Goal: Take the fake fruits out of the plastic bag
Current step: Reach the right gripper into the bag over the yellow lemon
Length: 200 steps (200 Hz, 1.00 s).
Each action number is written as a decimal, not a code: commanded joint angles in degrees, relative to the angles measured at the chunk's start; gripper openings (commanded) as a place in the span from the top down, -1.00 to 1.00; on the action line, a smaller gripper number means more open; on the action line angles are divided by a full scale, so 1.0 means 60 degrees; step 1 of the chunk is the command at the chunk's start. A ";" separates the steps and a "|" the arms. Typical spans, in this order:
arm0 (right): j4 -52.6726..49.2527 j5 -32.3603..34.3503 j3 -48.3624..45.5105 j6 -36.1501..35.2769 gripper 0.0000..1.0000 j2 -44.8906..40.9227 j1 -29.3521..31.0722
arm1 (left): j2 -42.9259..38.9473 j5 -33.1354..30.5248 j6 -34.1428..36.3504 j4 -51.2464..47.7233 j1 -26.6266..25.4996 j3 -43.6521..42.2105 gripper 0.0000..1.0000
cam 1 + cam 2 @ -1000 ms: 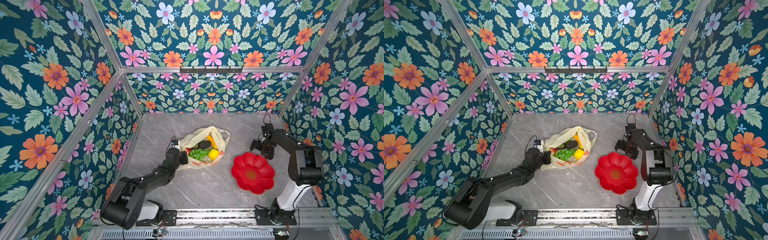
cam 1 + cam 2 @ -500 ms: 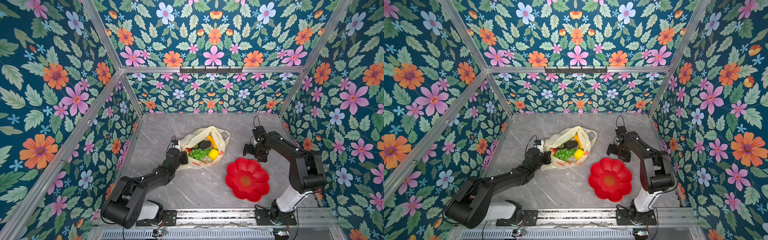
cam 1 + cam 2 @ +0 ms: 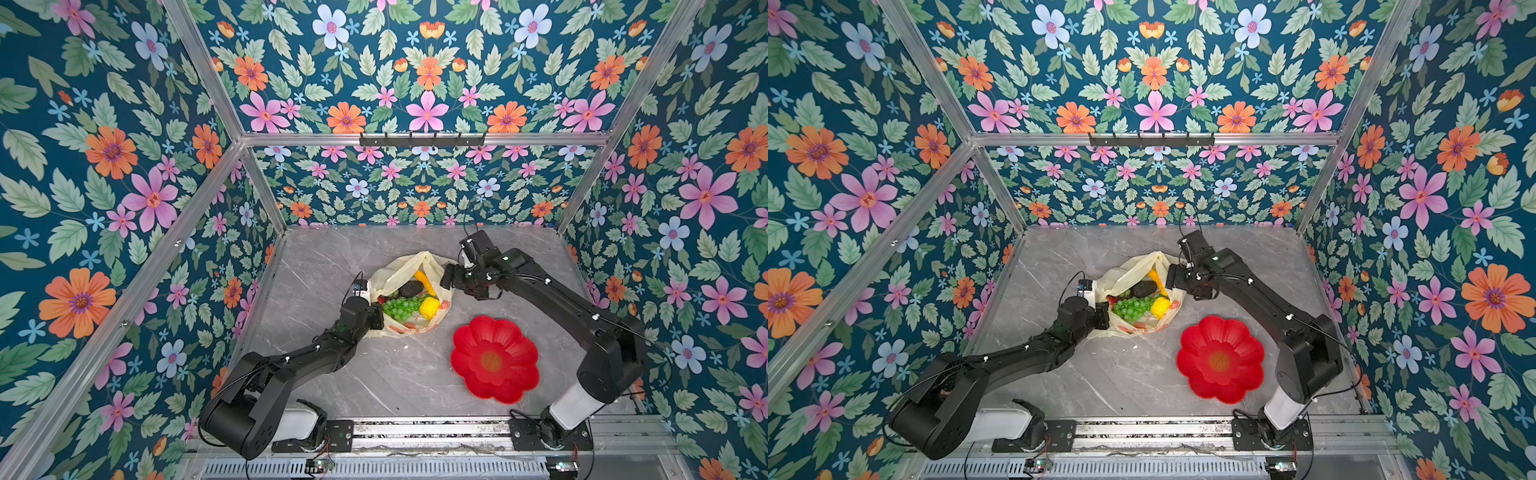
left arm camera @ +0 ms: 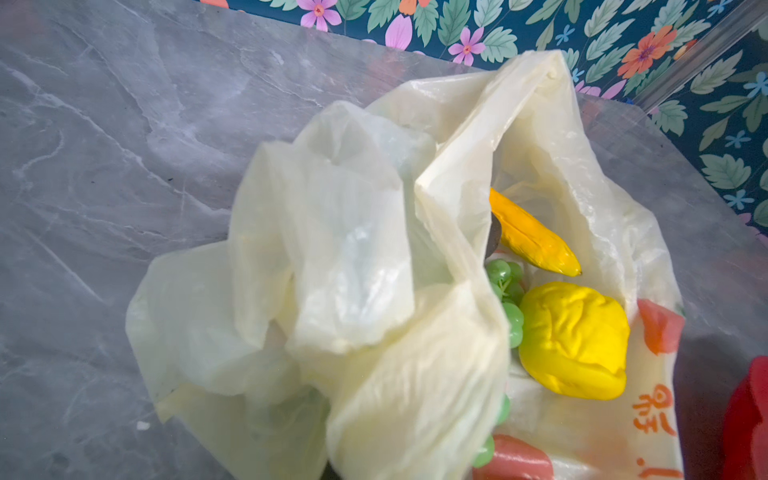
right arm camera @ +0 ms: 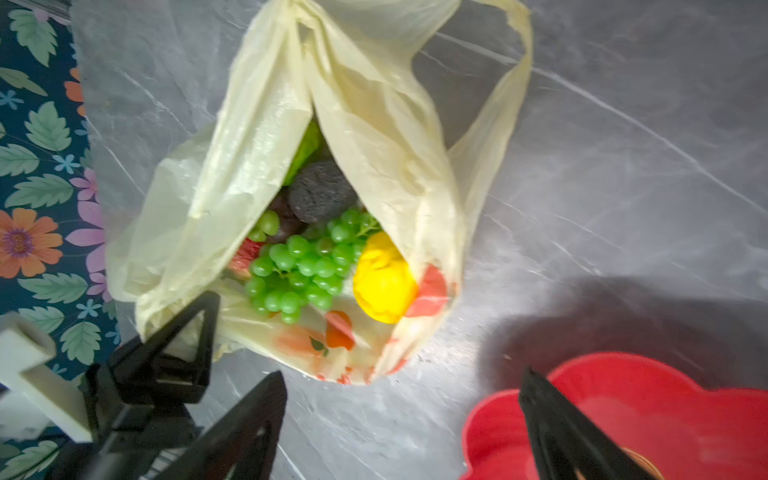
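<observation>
Open plastic bag (image 3: 395, 270) lies on the worktop (image 3: 324, 257), centre-left in both top views. All fruit is inside the bag: green grape bunch (image 5: 303, 270), yellow lemon (image 5: 382, 282), dark avocado (image 5: 320, 191), banana (image 4: 528, 232). The left gripper (image 3: 376, 316) is closed, pinching the bag's left rim. The right gripper (image 5: 402, 374) has its fingers wide apart and holds nothing, just beside the bag's right edge. Red flower-shaped plate (image 3: 494, 357) sits near the bag, not touching.
</observation>
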 commanded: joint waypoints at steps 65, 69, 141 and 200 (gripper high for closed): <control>0.0683 -0.0235 0.0702 0.0955 -0.81 0.2051 0.0534 | 0.0037 -0.0733 0.0361 -0.0018 -0.0344 0.0083 1.00; 0.0735 -0.0281 0.0621 0.0974 -0.81 0.2054 0.0536 | 0.0040 -0.0737 0.0354 -0.0018 -0.0344 0.0090 1.00; 0.1075 -0.0331 -0.0494 0.1714 -0.77 0.1937 0.0528 | 0.0089 -0.0710 0.0330 -0.0033 -0.0344 0.0120 1.00; 0.1099 -0.0245 -0.0456 0.1692 -0.79 0.2302 0.0358 | 0.0114 -0.0682 0.0332 -0.0033 -0.0340 0.0133 1.00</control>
